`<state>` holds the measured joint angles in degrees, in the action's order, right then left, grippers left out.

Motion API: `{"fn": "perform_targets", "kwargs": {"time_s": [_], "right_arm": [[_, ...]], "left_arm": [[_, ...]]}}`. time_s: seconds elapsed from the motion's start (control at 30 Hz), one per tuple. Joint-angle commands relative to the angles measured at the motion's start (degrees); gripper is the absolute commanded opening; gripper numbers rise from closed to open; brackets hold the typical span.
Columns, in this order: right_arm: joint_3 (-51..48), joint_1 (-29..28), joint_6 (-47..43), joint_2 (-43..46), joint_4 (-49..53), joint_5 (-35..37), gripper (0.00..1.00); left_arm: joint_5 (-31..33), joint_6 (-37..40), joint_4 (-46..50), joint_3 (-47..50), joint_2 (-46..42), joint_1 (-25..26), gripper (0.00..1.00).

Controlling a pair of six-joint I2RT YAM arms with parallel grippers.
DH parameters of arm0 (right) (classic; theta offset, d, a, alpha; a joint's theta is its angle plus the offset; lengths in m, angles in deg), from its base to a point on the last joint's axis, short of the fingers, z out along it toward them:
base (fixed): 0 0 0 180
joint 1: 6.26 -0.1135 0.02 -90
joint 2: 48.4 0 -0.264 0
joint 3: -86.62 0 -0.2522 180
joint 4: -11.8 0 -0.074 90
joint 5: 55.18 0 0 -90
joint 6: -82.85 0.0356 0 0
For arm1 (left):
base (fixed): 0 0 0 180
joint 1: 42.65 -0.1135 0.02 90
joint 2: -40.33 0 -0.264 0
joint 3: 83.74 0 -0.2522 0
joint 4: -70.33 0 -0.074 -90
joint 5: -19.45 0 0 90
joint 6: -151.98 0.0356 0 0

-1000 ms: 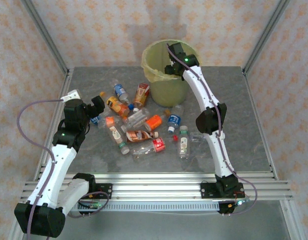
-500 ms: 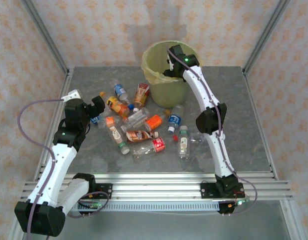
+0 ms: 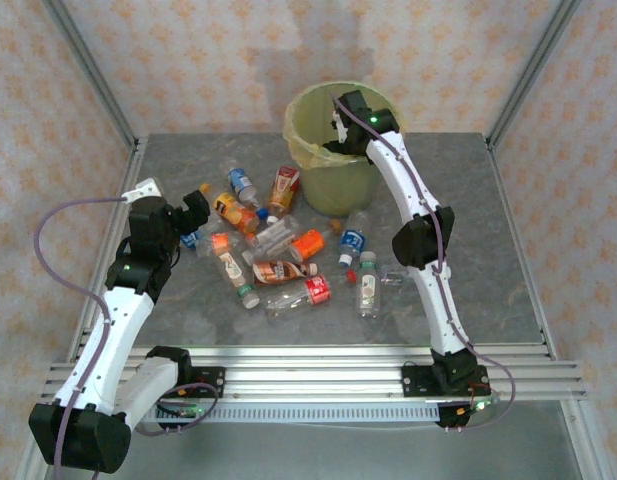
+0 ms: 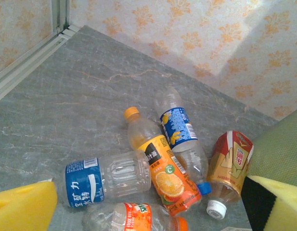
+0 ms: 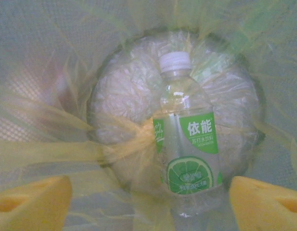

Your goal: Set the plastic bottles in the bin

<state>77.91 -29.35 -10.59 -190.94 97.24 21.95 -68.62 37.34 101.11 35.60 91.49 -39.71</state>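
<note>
The bin stands at the far edge of the table. The right gripper hangs over it, jaws spread wide and touching nothing. A green-label bottle sits inside the bin between them. The left gripper, jaws fully apart and empty, hovers above the bottles strewn on the table.

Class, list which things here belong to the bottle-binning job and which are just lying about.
Job: bin; green-label bottle inside it; plastic bottles lying loose.
Just there: table; patterned wall; metal frame.
</note>
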Motion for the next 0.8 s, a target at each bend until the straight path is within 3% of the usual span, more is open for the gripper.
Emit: {"fn": "perform_targets", "kwargs": {"time_s": [0.0, 0.23, 0.4, 0.63, 0.77], "right_arm": [[2.5, 0.2, 0.7, 5.2, -4.4, 5.3, 1.00], [3.2, 0.1, 2.9, 9.5, -14.6, 11.5, 0.99], [3.6, 0.1, 4.5, 13.2, -17.4, 15.0, 0.99], [2.7, 0.1, 7.4, 19.8, -10.5, 25.3, 0.99], [-5.7, 0.0, 11.5, 27.1, -3.5, 30.7, 0.99]], "left_arm": [[1.4, -0.9, 0.3, -1.8, 0.1, -0.3, 1.00], [5.7, -1.6, 5.6, -4.4, 2.3, -0.3, 1.00], [7.7, 3.7, 10.9, -10.3, 9.8, -0.3, 1.00], [5.0, 6.9, 15.2, -17.8, 20.7, -0.4, 1.00], [2.8, 5.0, 12.5, -16.8, 22.1, -0.4, 1.00]]}}
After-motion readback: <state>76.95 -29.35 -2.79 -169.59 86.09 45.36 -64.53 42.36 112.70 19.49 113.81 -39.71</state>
